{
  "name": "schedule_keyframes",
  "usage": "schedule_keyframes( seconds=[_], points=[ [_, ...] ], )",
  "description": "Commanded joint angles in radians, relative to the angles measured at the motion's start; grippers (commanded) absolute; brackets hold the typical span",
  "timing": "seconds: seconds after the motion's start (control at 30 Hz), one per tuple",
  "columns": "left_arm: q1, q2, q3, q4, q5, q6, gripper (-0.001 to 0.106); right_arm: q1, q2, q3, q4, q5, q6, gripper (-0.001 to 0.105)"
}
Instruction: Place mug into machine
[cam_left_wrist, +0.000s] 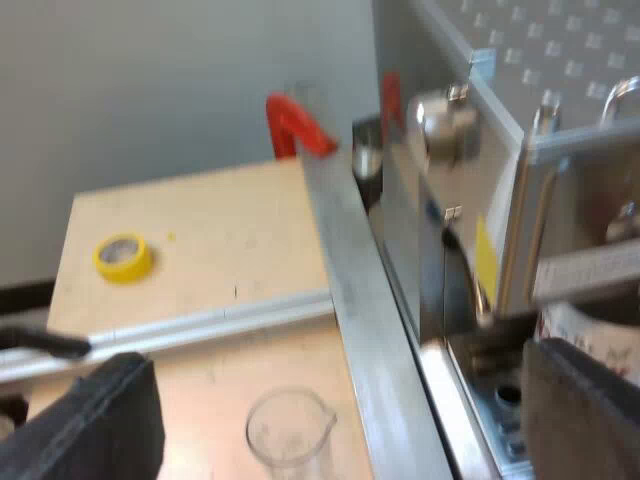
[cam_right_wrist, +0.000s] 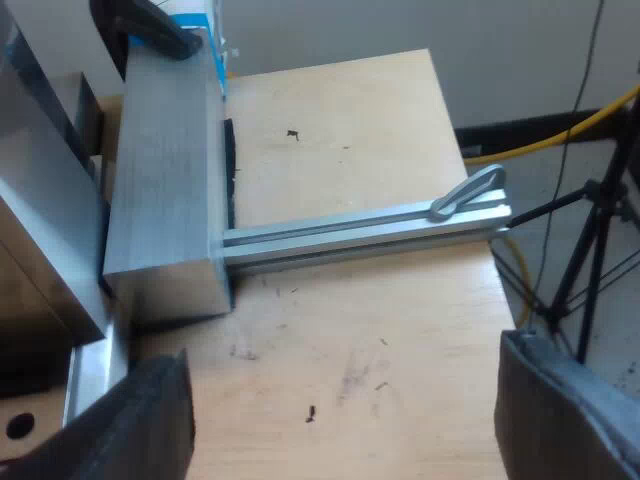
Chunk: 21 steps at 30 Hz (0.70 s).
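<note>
Mug (cam_left_wrist: 592, 335) at machine (cam_left_wrist: 500, 150)'s front, axis unclear; left end effector (cam_left_wrist: 340, 400) spread apart, right end effector (cam_right_wrist: 350, 395) too.

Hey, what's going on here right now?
Two robot arms are at a coffee setup, and neither grips anything at this moment. The left claw hangs open above a measuring glass that stands on the wooden table, close to the espresso machine. The right claw hangs open over the table's wood, near a metal rail.
</note>
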Motion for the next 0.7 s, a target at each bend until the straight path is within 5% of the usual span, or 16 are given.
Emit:
schedule_keyframes(
  seconds=[0.03, 0.3, 0.7],
  points=[
    [-0.002, -0.028, -0.007, 0.042, -0.022, -0.012, 0.075, -0.006, -0.060, 0.012, 0.026, -0.005, -0.022, 0.065],
    [-0.002, -0.214, -0.007, 0.102, -0.072, -0.012, 0.075, -0.006, -0.286, 0.114, 0.061, -0.005, -0.013, 0.065],
    [-0.002, -0.515, -0.007, 0.201, -0.072, -0.012, 0.075, -0.006, -0.580, 0.123, 0.156, -0.005, -0.003, 0.065]
  ],
)
